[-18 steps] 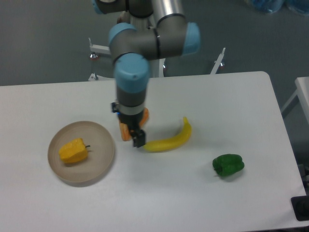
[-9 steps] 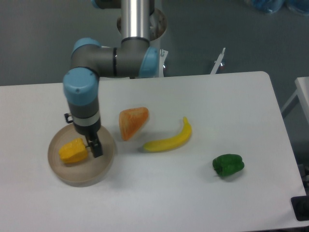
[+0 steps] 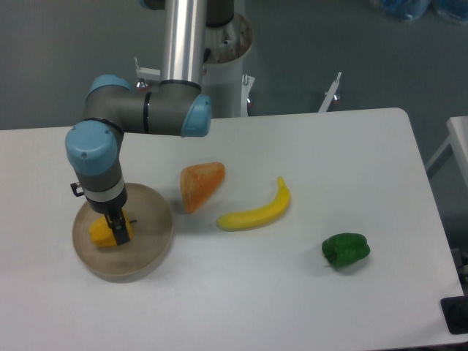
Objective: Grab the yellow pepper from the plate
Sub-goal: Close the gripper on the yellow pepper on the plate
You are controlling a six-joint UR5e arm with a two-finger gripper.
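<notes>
Gripper (image 3: 117, 232) down over the yellow pepper (image 3: 102, 231) on the plate (image 3: 150, 252) at lower left of frame, one dark finger in front of it, jaw state can't tell.

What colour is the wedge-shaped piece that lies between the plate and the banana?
Orange; the wedge-shaped piece shows clearly in the fixed camera view.

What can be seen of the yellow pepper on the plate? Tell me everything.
The yellow pepper is a small, blocky, yellow-orange piece that looks like smooth plastic, with a short dark stem poking out toward the right. It lies on its side in the round beige plate, left of the plate's middle. The end effector is down over its right part, hiding some of it; whether the fingers have closed on it cannot be told.
</notes>
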